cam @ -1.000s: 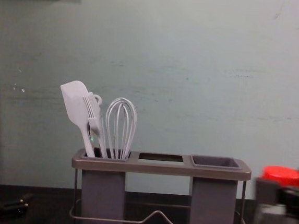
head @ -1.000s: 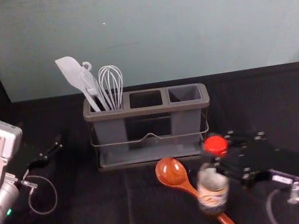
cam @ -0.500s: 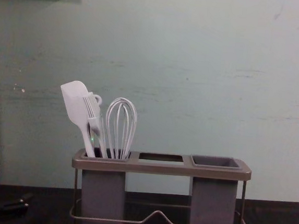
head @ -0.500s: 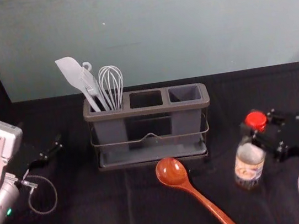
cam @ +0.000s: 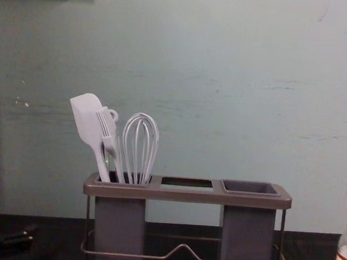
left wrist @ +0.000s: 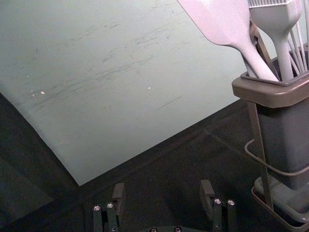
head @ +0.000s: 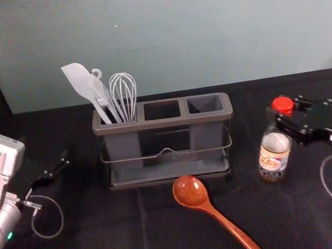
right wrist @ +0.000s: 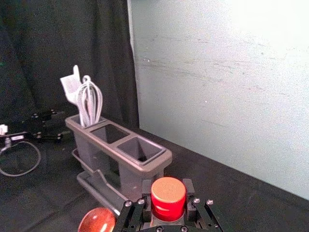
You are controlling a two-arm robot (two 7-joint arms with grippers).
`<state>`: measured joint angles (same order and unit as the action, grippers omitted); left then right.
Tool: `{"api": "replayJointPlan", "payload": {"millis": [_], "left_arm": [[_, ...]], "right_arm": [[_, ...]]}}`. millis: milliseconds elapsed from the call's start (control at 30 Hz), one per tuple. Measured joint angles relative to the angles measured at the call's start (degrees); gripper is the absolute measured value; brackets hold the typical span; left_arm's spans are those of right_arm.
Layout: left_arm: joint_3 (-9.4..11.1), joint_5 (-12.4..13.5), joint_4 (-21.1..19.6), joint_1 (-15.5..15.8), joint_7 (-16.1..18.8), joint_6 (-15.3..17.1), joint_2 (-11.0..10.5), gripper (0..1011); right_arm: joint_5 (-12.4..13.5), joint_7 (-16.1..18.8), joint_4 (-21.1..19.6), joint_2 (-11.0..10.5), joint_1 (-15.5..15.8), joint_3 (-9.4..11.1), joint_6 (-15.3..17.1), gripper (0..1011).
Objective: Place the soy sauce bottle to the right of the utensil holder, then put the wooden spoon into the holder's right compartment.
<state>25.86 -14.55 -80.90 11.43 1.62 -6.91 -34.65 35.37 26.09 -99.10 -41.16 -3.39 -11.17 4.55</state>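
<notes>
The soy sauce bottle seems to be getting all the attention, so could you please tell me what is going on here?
The robot's right gripper is closed around the soy sauce bottle near its red cap, holding it to the right of the utensil holder. Whether the bottle's base touches the table is hard to tell. The wooden spoon lies in front of the holder, not yet in the right compartment. The left gripper waits open and empty on the holder's left side.
</notes>
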Motion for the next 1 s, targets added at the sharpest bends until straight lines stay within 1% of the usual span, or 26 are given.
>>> {"api": "replayJointPlan", "payload": {"millis": [33, 133, 167, 200, 300, 433, 500, 700, 1000], "left_arm": [[0.00, 0.00, 0.00, 0.00, 0.00, 0.00, 0.00, 1011], [0.00, 0.00, 0.00, 0.00, 0.00, 0.00, 0.00, 1011], [0.00, 0.00, 0.00, 0.00, 0.00, 0.00, 0.00, 1011], [0.00, 0.00, 0.00, 0.00, 0.00, 0.00, 0.00, 1011], [0.00, 0.00, 0.00, 0.00, 0.00, 0.00, 0.00, 1011], [0.00, 0.00, 0.00, 0.00, 0.00, 0.00, 0.00, 1011], [0.00, 0.00, 0.00, 0.00, 0.00, 0.00, 0.00, 1012], [0.00, 0.00, 0.00, 0.00, 0.00, 0.00, 0.00, 1012], [0.00, 0.00, 0.00, 0.00, 0.00, 0.00, 0.00, 1012]], "right_arm": [[-0.58, 0.05, 1.01, 0.57, -1.64, -0.79, 0.27, 382], [-1.63, 0.04, 2.31, 1.37, -3.77, -1.94, 0.72, 382], [-2.43, 0.00, 3.10, 1.84, -5.11, -2.72, 1.05, 382], [-2.43, 0.00, 3.10, 1.84, -5.11, -2.72, 1.05, 382], [-4.15, -0.15, 4.99, 3.18, -8.06, -4.48, 1.92, 381], [-5.28, -0.61, 6.60, 4.44, -9.98, -5.47, 2.58, 382], [-5.82, -0.98, 7.46, 5.15, -10.76, -5.79, 2.80, 382], [-6.74, -1.92, 9.13, 6.64, -11.58, -5.90, 2.99, 382], [-7.95, -1.91, 11.28, 8.12, -12.58, -6.09, 2.29, 382]]}}
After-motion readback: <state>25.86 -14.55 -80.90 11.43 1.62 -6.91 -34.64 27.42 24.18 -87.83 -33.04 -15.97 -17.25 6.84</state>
